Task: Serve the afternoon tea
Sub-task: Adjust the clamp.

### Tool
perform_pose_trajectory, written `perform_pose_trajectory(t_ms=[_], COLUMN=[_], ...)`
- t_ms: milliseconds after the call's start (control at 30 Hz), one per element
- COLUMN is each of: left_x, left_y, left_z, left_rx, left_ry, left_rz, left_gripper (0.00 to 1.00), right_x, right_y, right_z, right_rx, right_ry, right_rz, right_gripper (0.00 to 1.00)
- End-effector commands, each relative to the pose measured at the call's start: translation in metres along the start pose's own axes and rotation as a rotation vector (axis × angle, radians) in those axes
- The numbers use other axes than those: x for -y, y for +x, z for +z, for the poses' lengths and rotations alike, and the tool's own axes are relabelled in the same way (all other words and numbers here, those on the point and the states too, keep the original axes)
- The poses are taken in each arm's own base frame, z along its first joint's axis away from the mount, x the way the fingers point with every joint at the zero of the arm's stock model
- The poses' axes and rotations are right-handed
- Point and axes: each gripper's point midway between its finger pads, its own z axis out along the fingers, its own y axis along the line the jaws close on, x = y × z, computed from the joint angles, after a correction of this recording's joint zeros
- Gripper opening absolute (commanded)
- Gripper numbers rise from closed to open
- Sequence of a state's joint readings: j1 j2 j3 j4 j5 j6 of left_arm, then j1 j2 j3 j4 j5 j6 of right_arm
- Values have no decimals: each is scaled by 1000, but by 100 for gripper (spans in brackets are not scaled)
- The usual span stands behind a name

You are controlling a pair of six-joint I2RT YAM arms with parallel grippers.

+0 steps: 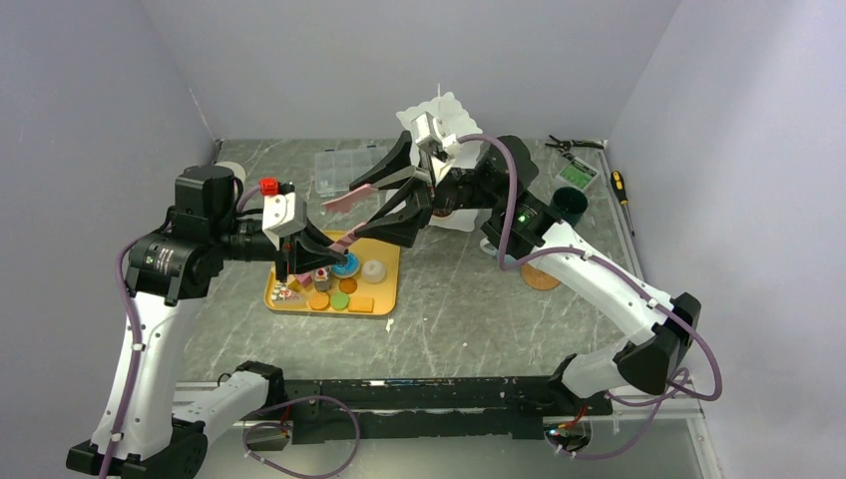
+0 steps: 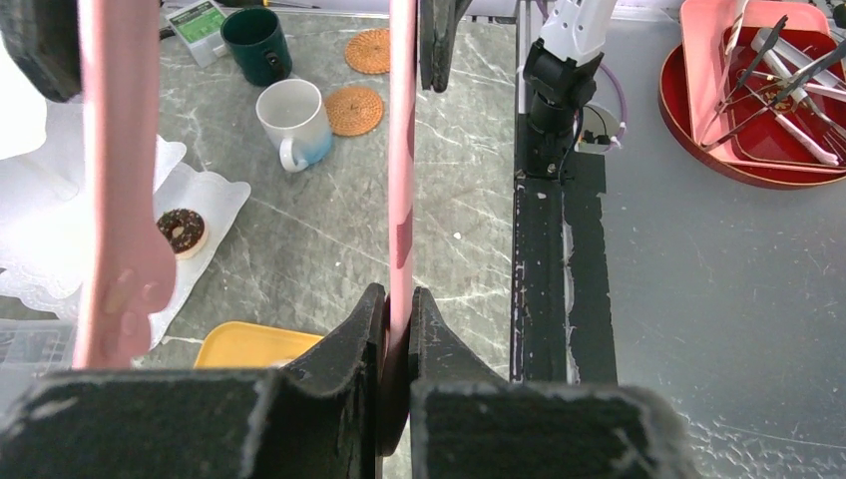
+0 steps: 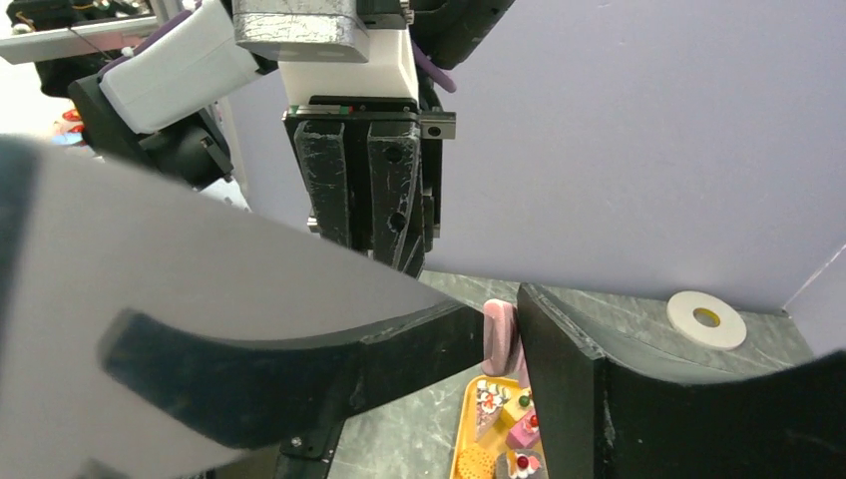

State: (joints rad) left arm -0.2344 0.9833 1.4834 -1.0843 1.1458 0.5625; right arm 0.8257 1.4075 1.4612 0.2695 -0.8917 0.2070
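Pink tongs hang over the yellow tray of toy pastries. My left gripper is shut on one arm of the tongs near its tip. My right gripper straddles both arms farther up, its fingers against their outer sides. In the right wrist view the tongs sit between its jaws. A chocolate donut lies on the white stand. A white mug, a dark-green mug and cork coasters stand beyond.
A clear compartment box lies behind the tray. Pliers and a screwdriver rest at the back right. A red tray of tools sits past the black base rail. A tape roll is by the wall.
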Motion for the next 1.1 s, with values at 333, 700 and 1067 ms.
perform_pose_trajectory(t_ms=[333,700,1067], left_x=[9,7,-3], left_y=[-12,-17,-15], left_z=[-4,-5,-8], left_rx=[22,36,29], left_ry=[15,-1,-79], left_rz=[79,91,182], left_gripper=[3,3,3], right_x=[2,6,20], right_y=[-19,0,6], right_z=[1,6,9], right_rx=[42,13,22], right_ry=[15,23,111], right_rz=[-73,-59,-88], right_gripper=[84,75,79])
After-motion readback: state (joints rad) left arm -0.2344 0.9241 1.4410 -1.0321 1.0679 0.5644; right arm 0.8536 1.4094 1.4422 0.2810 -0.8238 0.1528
